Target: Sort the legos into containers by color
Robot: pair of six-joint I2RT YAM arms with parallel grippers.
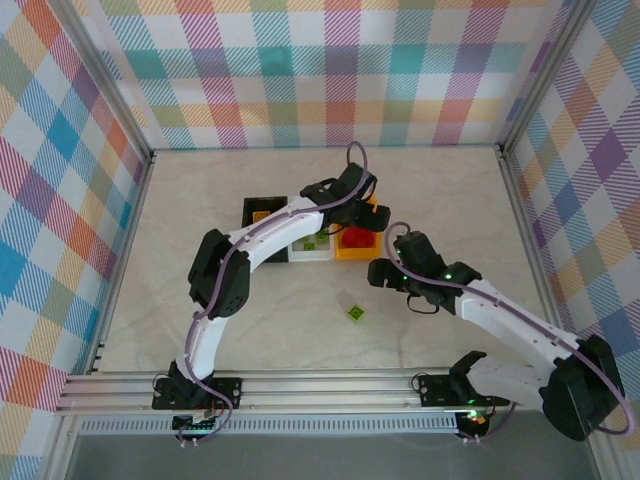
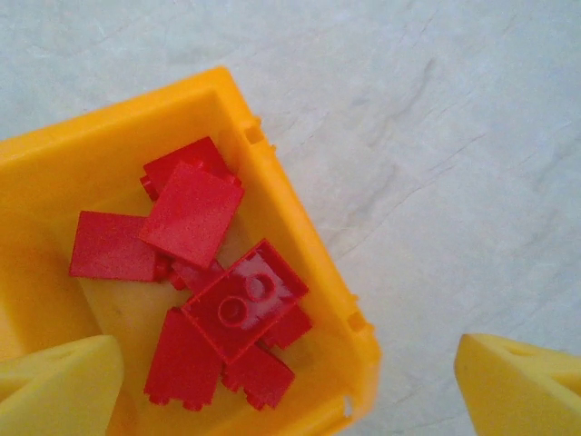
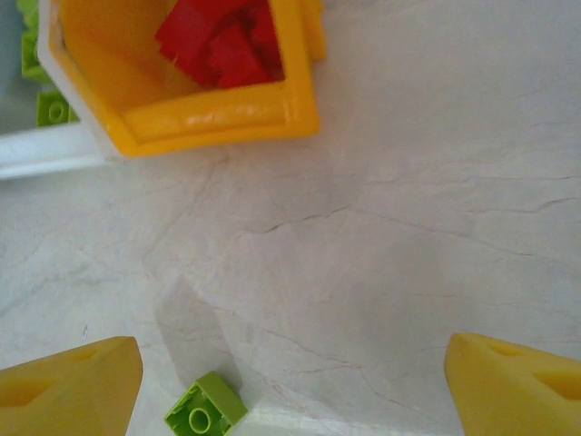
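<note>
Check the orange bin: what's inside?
Red legos in a loose pile inside the orange bin, with one lying hollow side up on top. That one and its neighbours partly cover the bricks underneath, so an exact count isn't possible.

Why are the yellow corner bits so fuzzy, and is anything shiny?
Left wrist view: the fingers sit too close to the lens, so they blur; the top red lego shows shiny glare. Right wrist view: fingers blur too; a soft grey shadow lies beside the green lego.

The bin [image 2: 298, 241] is orange-yellow, its bricks [image 2: 241, 304] red. One loose brick [image 3: 205, 415] is lime green. The table [image 3: 408, 227] is pale marble, the walls [image 1: 300, 70] pastel checked.
</note>
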